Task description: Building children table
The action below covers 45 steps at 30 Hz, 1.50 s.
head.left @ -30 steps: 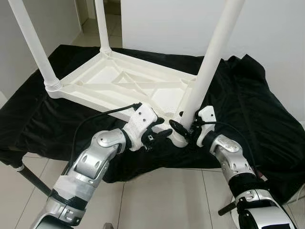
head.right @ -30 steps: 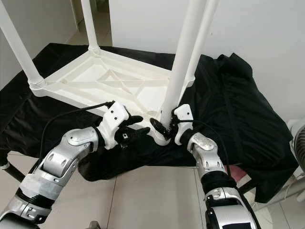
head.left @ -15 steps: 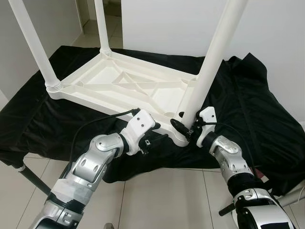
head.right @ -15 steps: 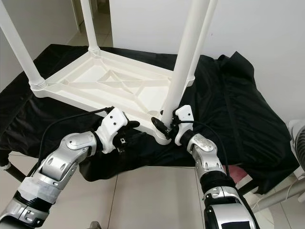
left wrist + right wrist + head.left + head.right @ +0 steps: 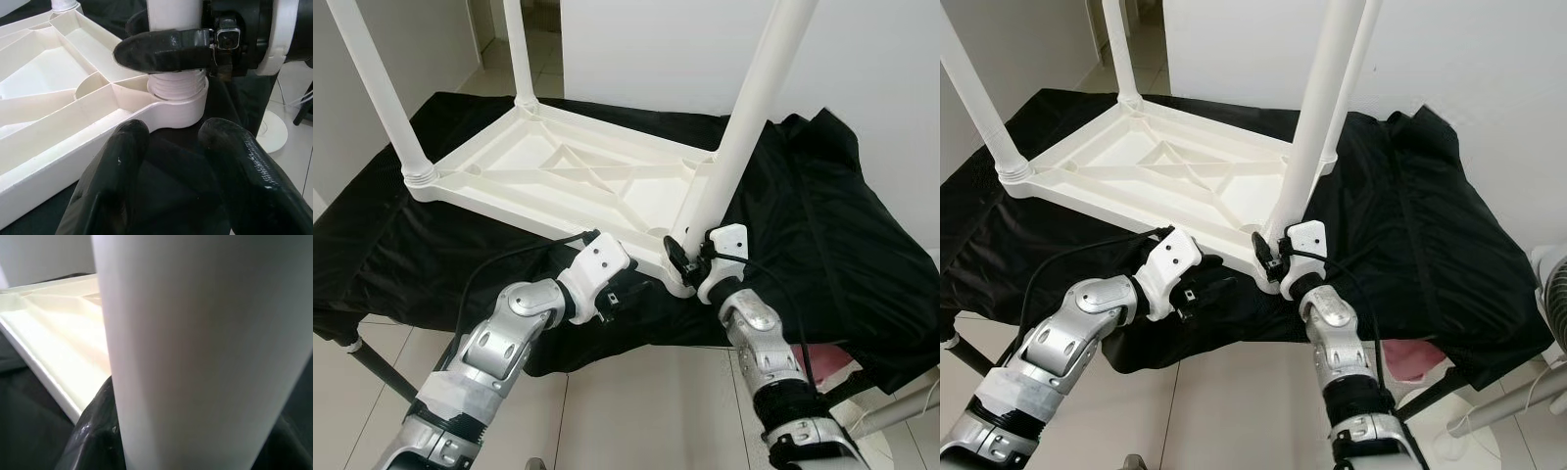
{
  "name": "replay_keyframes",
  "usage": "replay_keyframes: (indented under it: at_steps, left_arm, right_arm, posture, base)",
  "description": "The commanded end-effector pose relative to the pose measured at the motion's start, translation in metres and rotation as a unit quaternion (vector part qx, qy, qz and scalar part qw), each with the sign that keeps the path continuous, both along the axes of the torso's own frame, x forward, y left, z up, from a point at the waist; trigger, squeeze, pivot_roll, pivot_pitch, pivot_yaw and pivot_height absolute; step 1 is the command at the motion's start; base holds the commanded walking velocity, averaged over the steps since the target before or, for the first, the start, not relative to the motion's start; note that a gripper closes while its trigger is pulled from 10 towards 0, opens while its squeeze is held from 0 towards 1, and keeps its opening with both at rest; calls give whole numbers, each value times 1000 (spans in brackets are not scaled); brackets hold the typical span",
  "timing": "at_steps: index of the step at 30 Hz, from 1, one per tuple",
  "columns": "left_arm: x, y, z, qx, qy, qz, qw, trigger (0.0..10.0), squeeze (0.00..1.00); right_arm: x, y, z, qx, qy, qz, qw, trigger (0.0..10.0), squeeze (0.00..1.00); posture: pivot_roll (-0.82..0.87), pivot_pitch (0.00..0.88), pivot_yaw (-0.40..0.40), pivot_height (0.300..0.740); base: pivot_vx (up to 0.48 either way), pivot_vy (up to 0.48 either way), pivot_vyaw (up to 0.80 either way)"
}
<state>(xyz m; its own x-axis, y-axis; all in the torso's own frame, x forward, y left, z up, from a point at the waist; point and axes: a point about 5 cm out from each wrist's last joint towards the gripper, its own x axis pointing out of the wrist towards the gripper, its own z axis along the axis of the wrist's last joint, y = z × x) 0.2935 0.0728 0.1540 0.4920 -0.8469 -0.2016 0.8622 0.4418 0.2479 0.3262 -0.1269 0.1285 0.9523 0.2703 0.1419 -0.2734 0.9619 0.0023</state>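
The white children's table lies upside down on a black cloth. Its legs point up. My right gripper is shut on the near right leg, just above the threaded socket at the table's corner. One of its fingers crosses the front of the leg in the left wrist view, and the leg looms close in the right wrist view. My left gripper is open, low over the cloth, a little short of that corner, with nothing between its fingers.
Two more legs stand at the near left corner and far left corner. The cloth-covered surface ends at tiled floor in front of me. A white wall is behind it. A fan stands at the right.
My left gripper has pulled back from the leg's base and dropped toward the cloth. My right forearm has swung leftward under the corner, with the gripper staying on the leg.
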Motion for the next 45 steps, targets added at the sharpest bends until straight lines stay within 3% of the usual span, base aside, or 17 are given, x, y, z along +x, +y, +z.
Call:
replay_keyframes:
  at_steps: [1, 4, 6, 11, 17, 20, 24, 26, 37, 38, 45]
  left_arm:
    - [-1, 1, -1, 1, -2, 5, 1000, 10000, 0]
    - [-1, 0, -1, 1, -2, 5, 1000, 10000, 0]
    - [2, 3, 1, 1, -6, 17, 1000, 10000, 0]
    - [5, 7, 4, -1, -9, 29, 1000, 10000, 0]
    - [6, 14, 3, 13, -14, 49, 999, 10000, 0]
    - [6, 14, 8, -17, -11, 57, 998, 10000, 0]
    - [6, 14, 9, -25, -11, 64, 998, 10000, 0]
    - [6, 13, 9, -24, -11, 61, 998, 10000, 0]
    - [4, 11, 15, -34, -13, 54, 998, 10000, 0]
    - [4, 10, 14, -33, -13, 52, 998, 10000, 0]
    - [3, 12, 13, -29, -11, 51, 998, 10000, 0]
  right_arm:
    - [0, -2, 6, 3, -12, -23, 1000, 10000, 0]
    - [-3, -1, 6, 10, -12, -49, 999, 10000, 0]
    - [-14, 14, -2, 39, 5, -86, 996, 10000, 0]
    - [-21, 22, 3, 39, -8, -82, 996, 10000, 0]
    - [-28, 23, 8, 34, -13, -81, 996, 10000, 0]
    - [-28, 23, 10, 41, -12, -82, 996, 10000, 0]
    - [-28, 20, 14, 35, -24, -80, 996, 10000, 0]
    - [-28, 12, 16, 35, -32, -73, 996, 10000, 1000]
    - [-23, -11, 13, 23, -22, -27, 999, 10000, 1000]
    - [-22, -12, 13, 21, -21, -6, 1000, 10000, 0]
    - [-18, -15, 16, 8, -28, 81, 996, 10000, 0]
  posture:
    - [45, 0, -74, 740]
    - [45, 0, -74, 740]
    - [48, 0, -83, 740]
    - [46, 0, -84, 740]
    - [50, 0, -91, 740]
    - [46, 0, -91, 740]
    - [45, 0, -93, 740]
    - [44, 0, -98, 740]
    - [39, 0, -103, 740]
    - [40, 0, -102, 740]
    - [46, 0, -97, 740]
  base:
    - [0, 0, 0]
    - [0, 0, 0]
    - [0, 0, 0]
    - [0, 0, 0]
    - [0, 0, 0]
    - [0, 0, 0]
    - [0, 0, 0]
    - [0, 0, 0]
    - [0, 0, 0]
    - [0, 0, 0]
    - [0, 0, 0]
